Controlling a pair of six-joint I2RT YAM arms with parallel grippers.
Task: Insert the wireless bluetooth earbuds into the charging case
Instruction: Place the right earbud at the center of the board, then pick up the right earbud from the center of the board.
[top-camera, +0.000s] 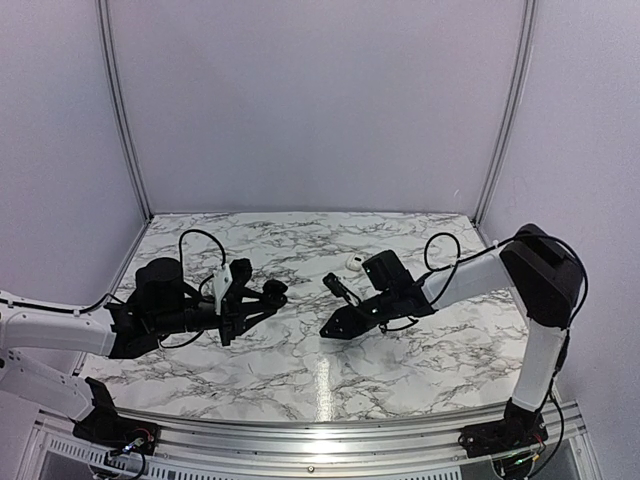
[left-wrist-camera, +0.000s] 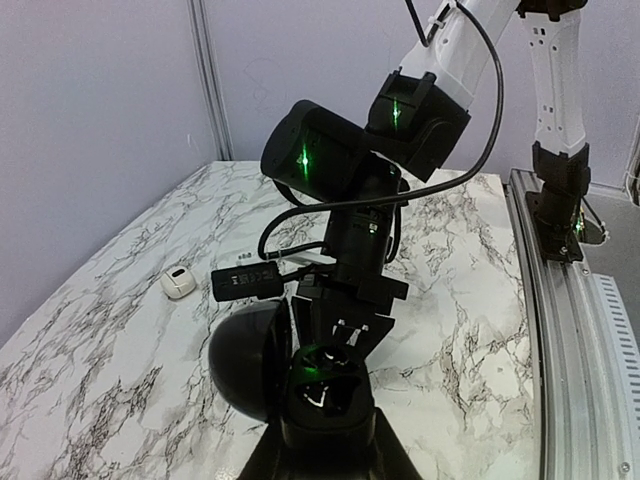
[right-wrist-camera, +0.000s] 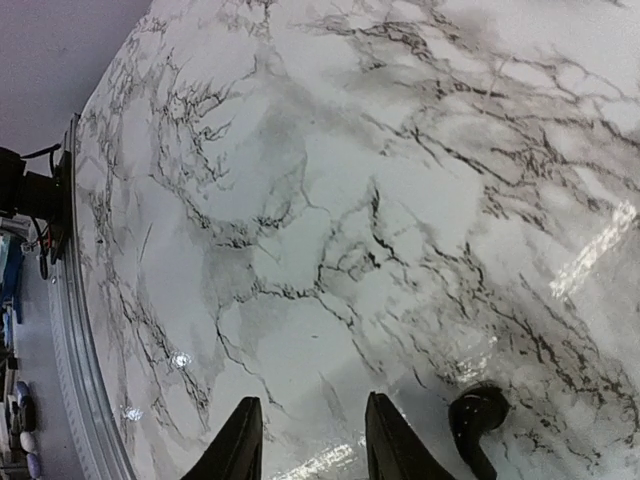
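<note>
My left gripper is shut on the black charging case and holds it above the table. The case's round lid is swung open to the left and a green light glows inside. I cannot tell whether an earbud sits in its glossy wells. My right gripper is open and empty, low over the marble, just beyond the case. One black hook-shaped earbud lies on the table just right of the right finger. The second earbud is not visible.
A small white oval object lies on the marble table behind the right gripper, and also shows in the left wrist view. A black bar sticks out from the right wrist. A metal rail runs along the near edge.
</note>
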